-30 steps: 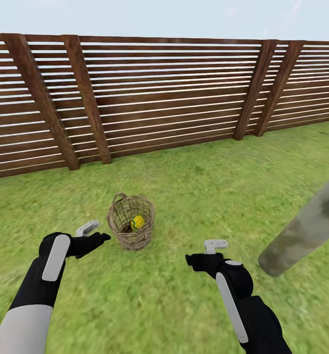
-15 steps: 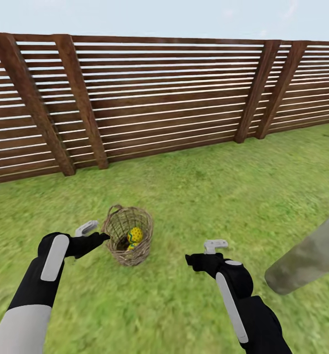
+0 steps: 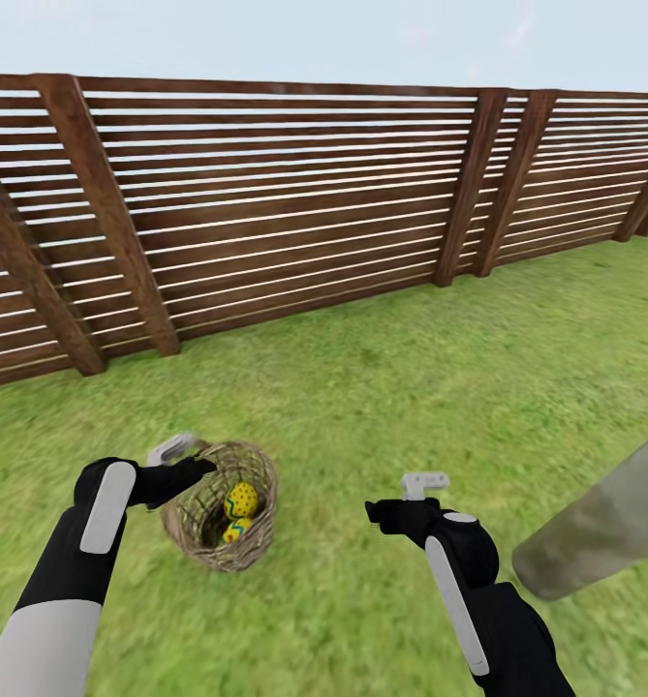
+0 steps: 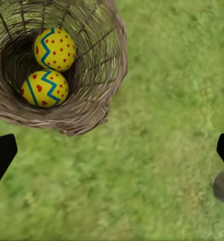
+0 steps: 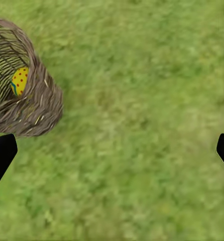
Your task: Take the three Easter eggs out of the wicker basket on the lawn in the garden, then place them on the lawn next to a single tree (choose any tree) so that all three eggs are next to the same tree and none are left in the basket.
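Observation:
A brown wicker basket (image 3: 203, 542) stands upright on the lawn (image 3: 382, 407), its mouth facing up. Two yellow Easter eggs with blue zigzags and red dots sit inside it, one (image 3: 241, 500) above the other (image 3: 234, 530). My left gripper (image 3: 190, 460) hovers open close to the basket's rim. The left wrist view looks into the basket (image 4: 99, 98) at both eggs (image 4: 54, 48) (image 4: 44, 88), with the left gripper (image 4: 113, 153) empty. My right gripper (image 3: 401, 494) is open over bare grass to the basket's right. Its wrist view catches the basket (image 5: 39, 108) and one egg (image 5: 19, 80). A leaning grey-green tree trunk (image 3: 604, 528) stands at the right.
A brown horizontal-slat wooden fence (image 3: 294, 213) with slanted posts bounds the garden across the back. Open grass stretches between the basket, the trunk and the fence.
The whole view has shifted: the camera moved closer, so the basket now sits lower and further left, under my left gripper. A second egg shows inside. Both arms hold the same pose.

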Controlling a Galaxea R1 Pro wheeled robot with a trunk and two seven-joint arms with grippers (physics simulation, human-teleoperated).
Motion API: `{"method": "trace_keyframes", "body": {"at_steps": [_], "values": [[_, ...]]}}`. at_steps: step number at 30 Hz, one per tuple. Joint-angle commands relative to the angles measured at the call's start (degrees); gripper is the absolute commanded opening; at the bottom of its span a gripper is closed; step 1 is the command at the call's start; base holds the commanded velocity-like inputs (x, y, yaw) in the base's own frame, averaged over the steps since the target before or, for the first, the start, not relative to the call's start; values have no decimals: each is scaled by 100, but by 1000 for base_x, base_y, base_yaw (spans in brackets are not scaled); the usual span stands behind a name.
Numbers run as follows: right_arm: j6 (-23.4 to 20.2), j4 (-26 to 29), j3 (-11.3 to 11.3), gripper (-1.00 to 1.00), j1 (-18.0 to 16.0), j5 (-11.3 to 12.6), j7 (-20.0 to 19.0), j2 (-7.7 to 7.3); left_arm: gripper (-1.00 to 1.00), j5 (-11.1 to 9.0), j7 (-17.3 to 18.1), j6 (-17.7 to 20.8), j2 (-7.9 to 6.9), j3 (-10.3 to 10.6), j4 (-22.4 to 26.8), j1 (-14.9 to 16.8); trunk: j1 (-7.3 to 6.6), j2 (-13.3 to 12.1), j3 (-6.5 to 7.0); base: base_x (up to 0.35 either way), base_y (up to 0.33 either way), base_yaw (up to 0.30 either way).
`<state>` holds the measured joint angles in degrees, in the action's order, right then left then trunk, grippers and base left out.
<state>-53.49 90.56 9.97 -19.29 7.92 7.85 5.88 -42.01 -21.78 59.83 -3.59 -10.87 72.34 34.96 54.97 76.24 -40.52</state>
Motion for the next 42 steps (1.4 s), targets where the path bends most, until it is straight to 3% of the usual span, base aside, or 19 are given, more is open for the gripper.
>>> {"method": "trace_keyframes", "body": {"at_steps": [1, 21, 42], "values": [[-21, 4, 5, 100, -5, 60, 59, 1, 100, -58, -55, 17, -2, -3, 9, 2, 3, 2, 1, 256, 157, -185], [-16, 1, 5, 100, -5, 60, 59, 1, 100, -52, -31, 17, -3, 11, 158, -6, 3, 2, 21, 36, 53, -34], [-21, 0, 5, 100, -5, 60, 59, 1, 100, -53, -28, 17, -2, 14, 176, -7, 3, 2, 115, -45, 255, -186]]}}
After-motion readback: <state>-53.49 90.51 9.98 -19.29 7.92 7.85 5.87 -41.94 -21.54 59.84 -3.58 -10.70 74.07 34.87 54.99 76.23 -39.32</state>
